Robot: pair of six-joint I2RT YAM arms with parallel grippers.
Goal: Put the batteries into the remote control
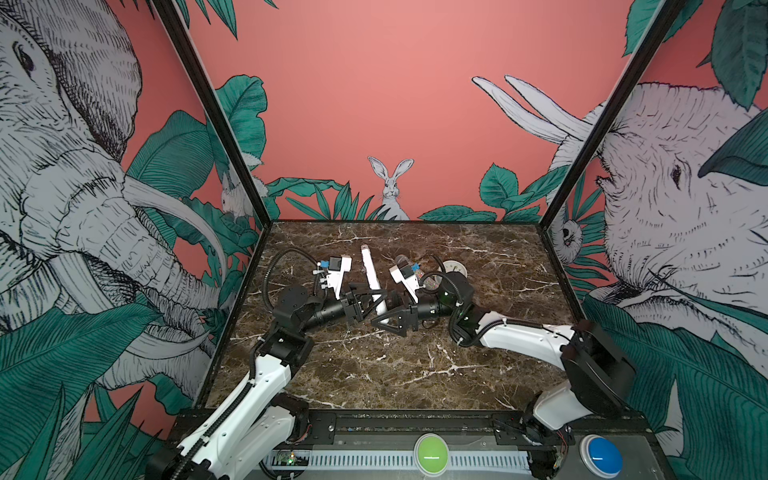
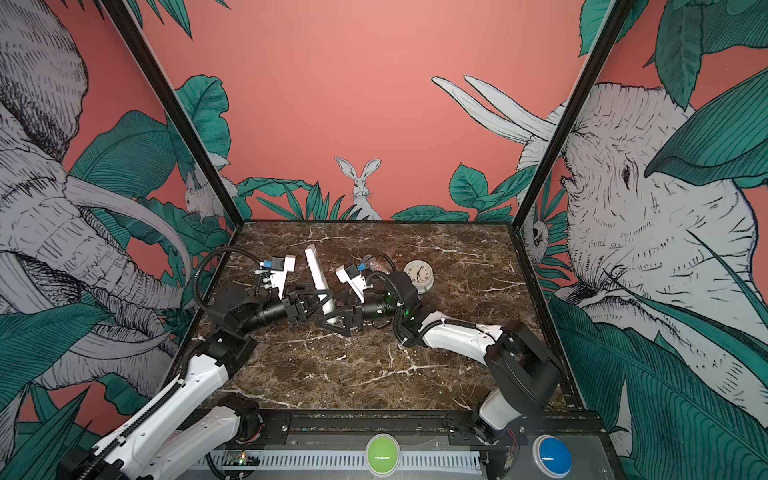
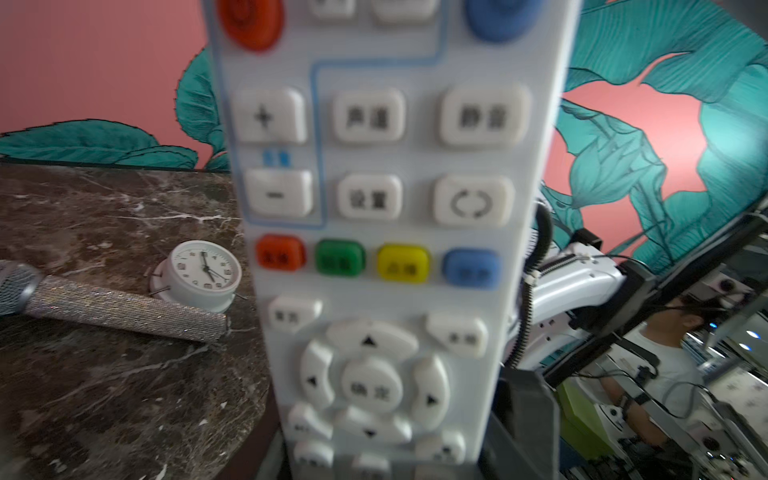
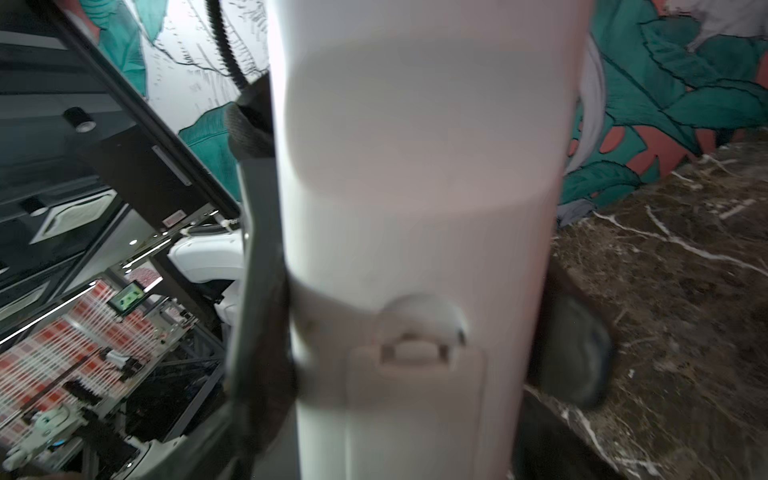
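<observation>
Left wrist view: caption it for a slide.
The remote control, buttons toward camera, held in the left gripper; clock and glittery tube lie on the marble table.

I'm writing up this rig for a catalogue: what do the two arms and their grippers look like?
The left arm and right arm have white shells, black joints and black ribbed cables. The left gripper and right gripper have black, triangular open-frame fingers.

- Looks like a robot lab test booth, not a home.
- Jungle-print wall panels on black frame posts, boxing in a marble-look tabletop.
- Big green button and blue button up front.
- Person in dark headgear just outside.
</observation>
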